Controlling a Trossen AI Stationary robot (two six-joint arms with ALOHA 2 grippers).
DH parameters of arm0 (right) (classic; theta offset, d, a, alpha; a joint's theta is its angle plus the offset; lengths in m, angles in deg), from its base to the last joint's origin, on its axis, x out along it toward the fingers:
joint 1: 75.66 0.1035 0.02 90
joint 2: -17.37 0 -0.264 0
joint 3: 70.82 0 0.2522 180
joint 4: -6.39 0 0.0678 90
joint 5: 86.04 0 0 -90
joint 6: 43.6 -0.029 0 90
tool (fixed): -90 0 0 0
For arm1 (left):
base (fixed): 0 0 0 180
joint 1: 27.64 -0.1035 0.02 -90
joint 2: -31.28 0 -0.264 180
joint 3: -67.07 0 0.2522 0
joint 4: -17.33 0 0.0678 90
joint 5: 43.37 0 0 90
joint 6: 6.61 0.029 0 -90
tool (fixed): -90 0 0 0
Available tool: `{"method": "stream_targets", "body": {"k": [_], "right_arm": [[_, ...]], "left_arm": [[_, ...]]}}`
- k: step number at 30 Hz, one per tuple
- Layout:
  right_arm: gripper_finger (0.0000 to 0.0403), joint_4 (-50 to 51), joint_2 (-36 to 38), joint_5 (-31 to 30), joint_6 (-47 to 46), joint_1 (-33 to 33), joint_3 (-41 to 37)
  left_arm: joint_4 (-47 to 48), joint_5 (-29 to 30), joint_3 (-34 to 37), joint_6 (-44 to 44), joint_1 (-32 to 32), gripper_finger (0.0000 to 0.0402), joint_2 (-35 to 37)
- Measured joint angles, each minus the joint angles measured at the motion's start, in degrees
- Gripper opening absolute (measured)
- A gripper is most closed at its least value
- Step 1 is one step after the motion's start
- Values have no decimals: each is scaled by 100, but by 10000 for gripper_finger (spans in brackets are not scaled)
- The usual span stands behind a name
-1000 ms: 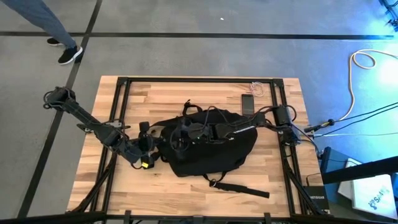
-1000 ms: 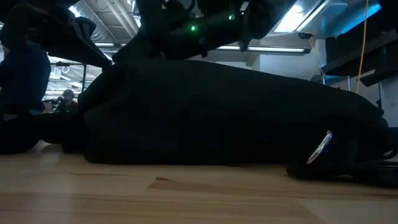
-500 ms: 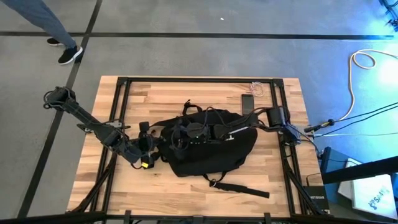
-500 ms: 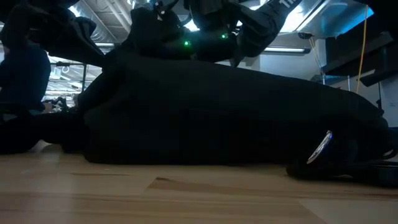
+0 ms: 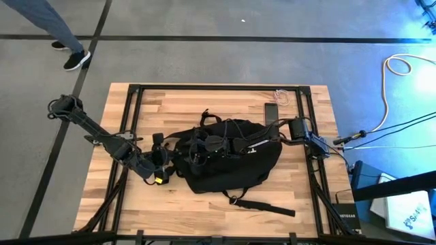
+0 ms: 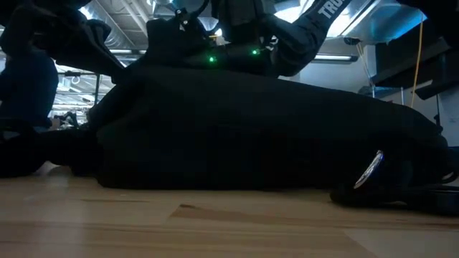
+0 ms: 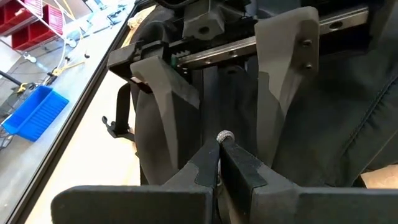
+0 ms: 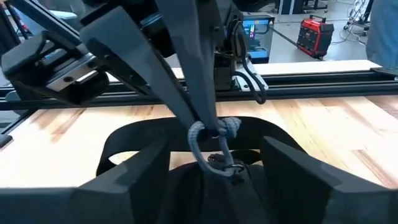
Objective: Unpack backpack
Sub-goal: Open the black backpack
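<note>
Wood table (image 5: 170,102): pale planks with a black frame; the near edge is bare in the low view.
Loose strap (image 5: 266,206): black, lies flat on the planks at the near side of the bag, trailing toward the right arm's side.
Backpack (image 5: 231,167): black fabric, lying flat at mid-table and filling the low view as a dark hump; a small shiny strip (image 6: 369,168) shows low on its near face.
Zip cord (image 8: 198,138): thin grey cord with a small metal part at the zip, standing up from the bag's top near its left end.
Left gripper (image 7: 219,152): at the bag's left end, fingers pinched together on the zip cord, with the braided cord showing just at the tips.
Right gripper (image 8: 214,146): reaches across the top of the bag and faces the left gripper; fingers spread apart on either side of the cord, holding nothing.
Both arms: meet over the bag's left part; green lights glow on them in the low view.
Phone (image 5: 271,112): flat, black, on the planks just beyond the bag, apart from it.
Person: a leg and dark shoe (image 5: 76,60) on the grey floor past the far left corner.
</note>
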Motion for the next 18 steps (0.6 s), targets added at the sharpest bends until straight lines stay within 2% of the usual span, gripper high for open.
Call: {"method": "stream_targets", "body": {"k": [7, 18], "right_arm": [[198, -283, -212, 104, -118, -81, 102], [198, -40, -208, 167, 192, -66, 241]], "left_arm": [[-671, -6, 0, 486, -28, 0, 0], [-595, -69, 31, 547, -195, 0, 0]]}}
